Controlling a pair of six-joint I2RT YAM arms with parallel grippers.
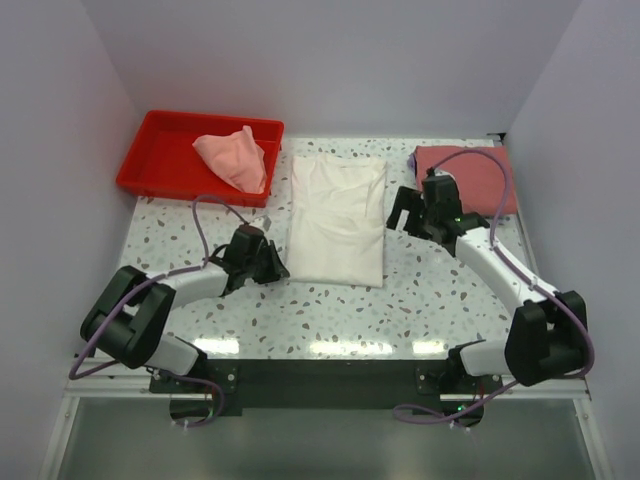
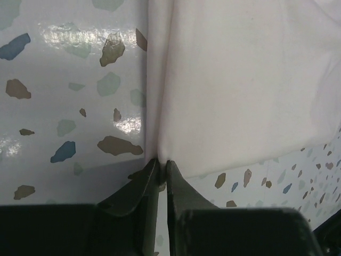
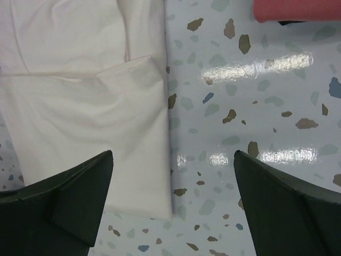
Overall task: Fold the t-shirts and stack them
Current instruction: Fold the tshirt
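Three t-shirts in view. White t-shirt (image 1: 338, 220) lies folded into a long panel at the centre of the speckled counter (image 1: 330, 310), long axis running 12 to 6 o'clock. Pale pink t-shirt (image 1: 232, 158) is crumpled in the red tray (image 1: 150, 165) at about 10 o'clock, draped toward the tray's right end. Dusty-red t-shirt (image 1: 470, 178) lies flat at about 2 o'clock, partly behind the right arm (image 1: 490, 262).

Left arm (image 1: 190, 285) reaches in from 8 o'clock to the white shirt's lower left edge. Left wrist view: left jaws drawn nearly together, pinching the folded edge of the white cloth (image 2: 240, 80) at their tips, low against the counter.

Right wrist view: right jaws wide apart, nothing between them but cloth and counter below. One finger sits over the white shirt's right edge (image 3: 80, 106), the other over bare counter. Corner of the dusty-red shirt (image 3: 298, 9) shows at 1 o'clock.
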